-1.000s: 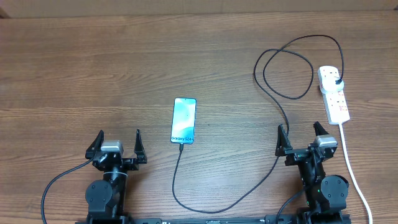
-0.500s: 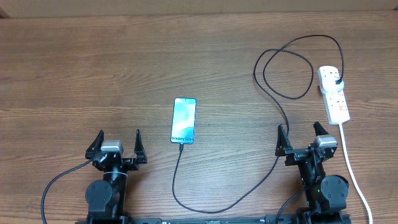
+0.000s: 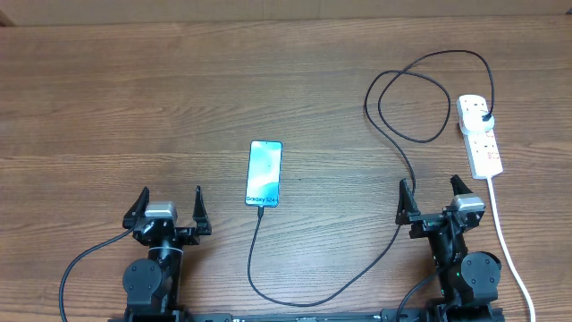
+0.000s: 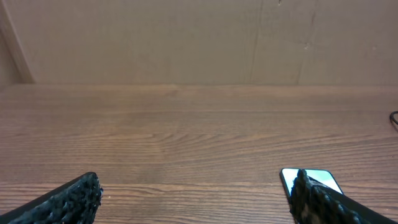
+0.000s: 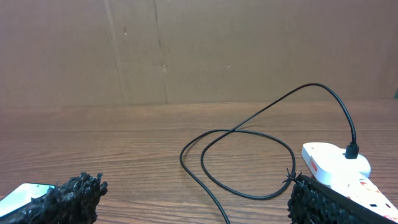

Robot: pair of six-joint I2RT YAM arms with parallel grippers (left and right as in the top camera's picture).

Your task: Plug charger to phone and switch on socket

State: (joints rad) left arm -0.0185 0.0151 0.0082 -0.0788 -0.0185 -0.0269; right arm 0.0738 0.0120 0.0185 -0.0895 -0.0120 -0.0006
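Two grippers stand with jaws wide apart and nothing between them at the near edge of a wooden bench. The left gripper and the right gripper are set well apart. The phone lies flat and face up between them, a little farther out, its screen lit blue.

The charger meets the phone's near short edge, sags toward the arms' bases, and climbs past the inner finger of the right gripper. From there it curls into a loose loop on the bench and arches over to its black plug, which sits in the far end of the socket. The socket rests to the right, just beyond the right gripper, and its white lead trails back toward the near edge.

Whether the socket's switch is on cannot be told. Neither gripper touches the phone, the charger or the socket.
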